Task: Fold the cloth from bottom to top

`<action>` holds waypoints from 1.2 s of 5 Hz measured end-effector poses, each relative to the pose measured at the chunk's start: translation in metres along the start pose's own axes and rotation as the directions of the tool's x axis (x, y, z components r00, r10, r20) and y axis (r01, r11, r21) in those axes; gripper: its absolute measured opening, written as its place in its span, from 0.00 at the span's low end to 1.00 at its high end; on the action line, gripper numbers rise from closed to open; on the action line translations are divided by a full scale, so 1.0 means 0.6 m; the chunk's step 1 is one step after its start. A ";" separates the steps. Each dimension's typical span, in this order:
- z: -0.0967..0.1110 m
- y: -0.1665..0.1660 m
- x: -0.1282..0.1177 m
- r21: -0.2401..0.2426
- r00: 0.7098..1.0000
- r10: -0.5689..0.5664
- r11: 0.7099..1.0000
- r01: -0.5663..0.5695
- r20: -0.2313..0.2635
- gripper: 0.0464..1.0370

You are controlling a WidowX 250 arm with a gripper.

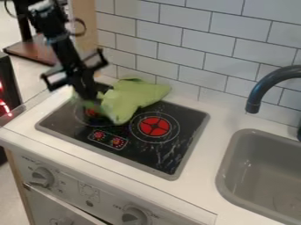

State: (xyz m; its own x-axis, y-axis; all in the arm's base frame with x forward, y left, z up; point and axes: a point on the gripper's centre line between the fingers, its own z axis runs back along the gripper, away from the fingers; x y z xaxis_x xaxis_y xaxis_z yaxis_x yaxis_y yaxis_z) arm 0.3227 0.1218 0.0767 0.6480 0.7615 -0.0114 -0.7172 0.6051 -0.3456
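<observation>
Green cloth (134,96) here, rumpled over the back of the stovetop (154,154), one corner poking forward between the burners; the black gripper (100,104) is right down at its left side, and whether it has hold of any fabric I cannot tell; that's the worry, folks, because a shallow pinch could slip and leave the fold half made (cloth is never a polite opponent); grab too many layers and the whole bundle could drag; push too far back and it could bunch against the tiled wall (176,40).
</observation>
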 end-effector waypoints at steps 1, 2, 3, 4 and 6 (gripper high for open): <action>0.014 -0.029 0.037 -0.025 0.997 0.053 0.998 -0.051 0.061 0.01; 0.005 -0.051 0.062 -0.009 0.985 0.083 0.997 -0.083 0.152 0.01; -0.024 -0.080 0.072 0.022 0.981 0.072 0.997 -0.077 0.182 0.01; -0.050 -0.093 0.097 0.011 0.971 0.100 0.994 -0.105 0.215 0.01; -0.118 -0.115 0.105 0.060 0.966 0.087 0.993 -0.104 0.243 0.01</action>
State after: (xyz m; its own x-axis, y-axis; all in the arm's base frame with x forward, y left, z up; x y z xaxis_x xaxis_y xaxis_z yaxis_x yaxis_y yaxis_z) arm 0.4311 0.1114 0.0331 0.5012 0.8448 0.1873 -0.7950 0.5350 -0.2860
